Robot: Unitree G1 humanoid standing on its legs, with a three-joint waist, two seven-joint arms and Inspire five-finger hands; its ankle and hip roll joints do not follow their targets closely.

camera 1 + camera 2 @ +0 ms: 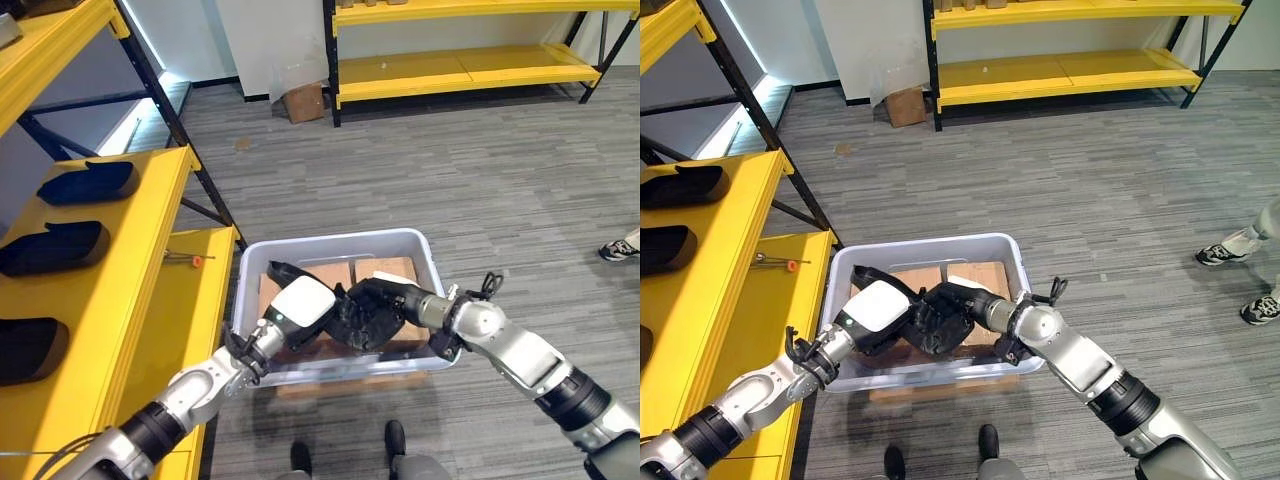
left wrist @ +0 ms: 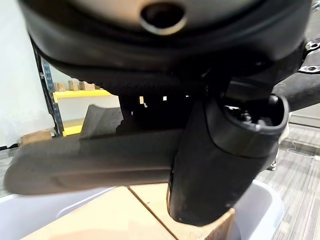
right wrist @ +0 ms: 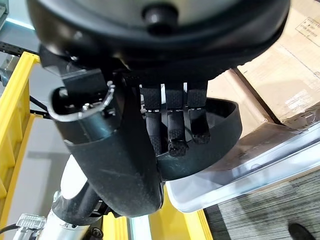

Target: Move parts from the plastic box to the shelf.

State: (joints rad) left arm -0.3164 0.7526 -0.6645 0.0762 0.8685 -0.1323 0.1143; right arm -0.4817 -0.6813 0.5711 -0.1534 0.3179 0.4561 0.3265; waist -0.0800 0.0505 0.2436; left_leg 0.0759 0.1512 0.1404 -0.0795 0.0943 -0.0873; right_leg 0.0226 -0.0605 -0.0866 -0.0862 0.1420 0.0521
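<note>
You have a black part (image 3: 220,135) gripped by your right hand over the box (image 1: 400,243), with most of it hidden under both hands; one curved end (image 1: 285,270) sticks out beyond your left hand toward the box's far left corner. Your right hand (image 1: 385,300) has its fingers (image 3: 176,131) curled over the part's edge, thumb on the other side, so it is clamped on. Your left hand (image 1: 300,312) sits just beside it, its white back up; in its wrist view the thumb (image 2: 220,165) crosses a long dark bar of the part (image 2: 90,162), and the hand is still closing on it, though its fingers are hard to make out. Your left forearm reaches in over the box's near left corner, your right over its right rim. Under the hands lie cardboard boxes (image 1: 385,270). To your left the shelf (image 1: 150,290) carries three more dark parts (image 1: 55,248), the nearest cut off by the frame, and a small red-tipped tool (image 1: 185,260).
</note>
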